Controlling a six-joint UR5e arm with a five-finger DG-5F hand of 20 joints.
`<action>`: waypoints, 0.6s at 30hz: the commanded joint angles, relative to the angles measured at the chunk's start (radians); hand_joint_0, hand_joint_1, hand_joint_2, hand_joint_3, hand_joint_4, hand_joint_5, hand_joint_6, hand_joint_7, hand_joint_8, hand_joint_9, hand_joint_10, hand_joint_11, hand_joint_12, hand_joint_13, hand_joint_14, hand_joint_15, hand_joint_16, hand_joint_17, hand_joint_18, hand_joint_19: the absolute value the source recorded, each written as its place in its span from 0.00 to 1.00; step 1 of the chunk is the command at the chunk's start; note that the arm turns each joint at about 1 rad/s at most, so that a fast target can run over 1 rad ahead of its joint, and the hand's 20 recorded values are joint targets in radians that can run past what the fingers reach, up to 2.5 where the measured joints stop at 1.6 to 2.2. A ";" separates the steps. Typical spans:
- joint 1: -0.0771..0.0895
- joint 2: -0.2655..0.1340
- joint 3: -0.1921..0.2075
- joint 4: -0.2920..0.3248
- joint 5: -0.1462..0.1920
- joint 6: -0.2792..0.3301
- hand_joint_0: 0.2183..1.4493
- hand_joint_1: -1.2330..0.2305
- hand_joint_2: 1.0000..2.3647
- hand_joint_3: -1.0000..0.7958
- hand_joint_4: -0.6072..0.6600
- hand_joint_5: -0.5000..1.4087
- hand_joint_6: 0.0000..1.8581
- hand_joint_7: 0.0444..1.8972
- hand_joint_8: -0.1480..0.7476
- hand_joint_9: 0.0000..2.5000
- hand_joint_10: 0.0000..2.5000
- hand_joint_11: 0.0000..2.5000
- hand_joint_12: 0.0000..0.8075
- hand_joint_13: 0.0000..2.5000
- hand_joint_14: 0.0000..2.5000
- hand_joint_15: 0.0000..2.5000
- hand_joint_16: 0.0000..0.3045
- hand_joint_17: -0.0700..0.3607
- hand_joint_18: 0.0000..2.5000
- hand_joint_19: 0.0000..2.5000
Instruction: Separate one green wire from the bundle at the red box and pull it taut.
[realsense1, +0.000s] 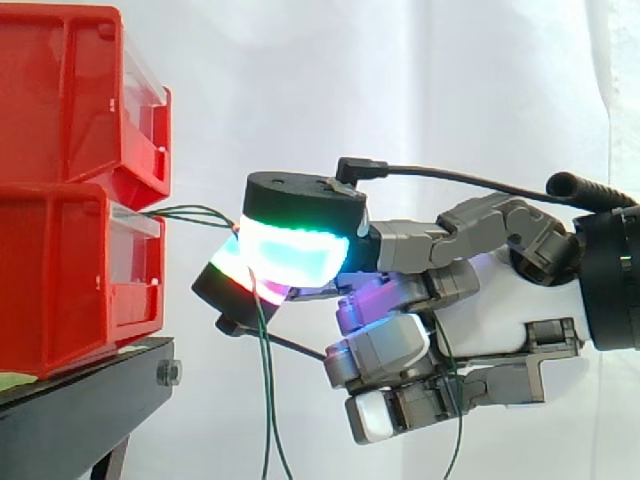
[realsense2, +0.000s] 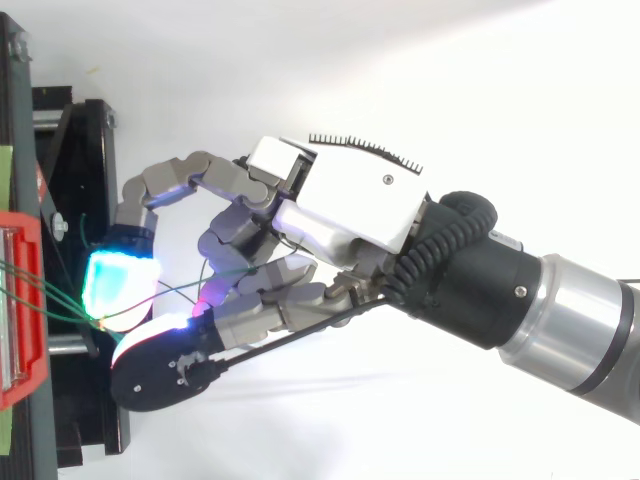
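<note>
Two red plastic open-fronted bins are stacked on the black metal stand (realsense1: 80, 415), the upper red bin (realsense1: 70, 90) resting on the lower red bin (realsense1: 70, 285), whose front comes close to the stand's edge facing the robot. A small bundle of thin green wires (realsense1: 195, 211) leaves the front of the lower red bin just under its top rim. It runs a short way out past that edge of the stand to the robot's grey-and-white hand (realsense2: 345, 205), which reaches in level from the right before the white curtain (realsense1: 420, 80). The fingers (realsense1: 300, 252) are clamped on the green wires: one pad glowing cyan and green sits above, another glowing white and magenta just below it, and the wires are nipped between the two, near the bin front. More than one strand seems to enter the pinch, and it cannot be told whether a single one is parted from the rest. Between bin and pinch the strands run nearly straight, with a slight bow. Beyond the pinch, green strands hang loose below the hand, down past the stand's edge, and the other fingers are curled in toward the palm
</note>
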 joint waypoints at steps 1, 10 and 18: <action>0.000 0.000 0.000 -0.002 0.000 0.002 0.42 0.18 0.00 0.28 0.46 0.18 0.51 0.55 0.39 0.47 0.65 0.49 0.36 0.57 0.01 0.64 0.15 0.41 0.44 0.35; 0.000 0.000 0.000 -0.002 0.000 -0.001 0.27 0.25 0.00 0.28 0.50 0.19 0.50 0.54 0.41 0.49 0.64 0.51 0.39 0.57 0.01 0.63 0.16 0.42 0.45 0.36; 0.000 0.000 0.000 -0.002 0.000 -0.003 0.25 0.36 0.00 0.28 0.51 0.18 0.50 0.54 0.41 0.49 0.64 0.50 0.40 0.57 0.01 0.62 0.17 0.43 0.45 0.36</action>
